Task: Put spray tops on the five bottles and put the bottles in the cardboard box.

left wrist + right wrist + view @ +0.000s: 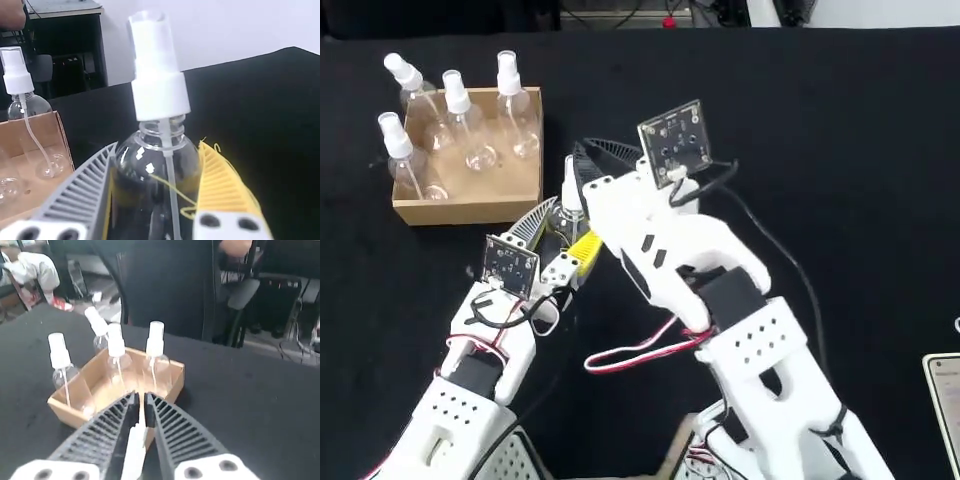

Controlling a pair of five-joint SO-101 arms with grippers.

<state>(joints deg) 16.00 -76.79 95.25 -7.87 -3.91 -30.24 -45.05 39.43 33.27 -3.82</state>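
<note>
Black counter (840,150). Nearest, the left fingers (80,195) clamp the fifth bottle (150,170). The right fingers (175,435) are shut on nothing above its spray top (157,85), neck threads showing. Seating it probably comes next, then the box (470,205) beyond, holding four.

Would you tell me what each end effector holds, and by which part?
Left end effector: the bottle, by its body; right end effector: nothing.

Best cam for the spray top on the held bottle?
Left wrist view: the spray top is close and whole, over the bottle neck. High view gives a sliver beside an arm; right wrist view, its blurred tip beyond the right gripper.
</note>
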